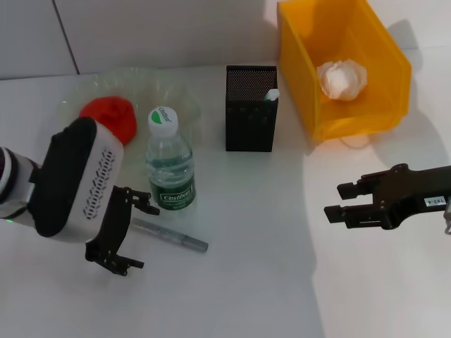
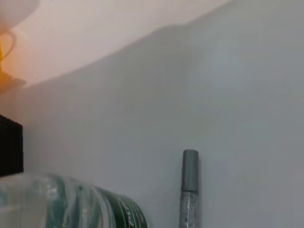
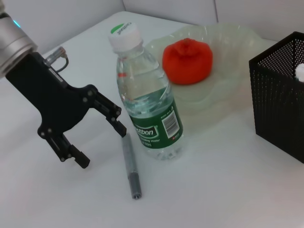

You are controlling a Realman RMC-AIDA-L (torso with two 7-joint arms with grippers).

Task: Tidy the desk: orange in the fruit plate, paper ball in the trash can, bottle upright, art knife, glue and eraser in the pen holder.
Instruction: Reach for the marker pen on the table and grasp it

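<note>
Clear glossy plastic bottle (image 1: 170,160), black metal-mesh pen holder (image 1: 251,109), crumpled paper ball (image 1: 342,79), smooth yellow plastic trash can (image 1: 389,60).

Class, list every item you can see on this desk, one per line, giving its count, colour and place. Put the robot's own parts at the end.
desk: one, white, under everything.
fruit plate: one, pale green glass, far left.
orange: one, red-orange, in the fruit plate.
bottle: one, clear with green label and white cap, upright in front of the plate.
art knife: one, grey, lying flat on the desk near the bottle's base.
pen holder: one, black mesh, centre back; a white tip shows at its rim.
trash can: one, yellow-orange, far right.
paper ball: one, white, inside the trash can.
left claw: black, open, at the art knife's near end.
right claw: black, open, over the desk on the right.
</note>
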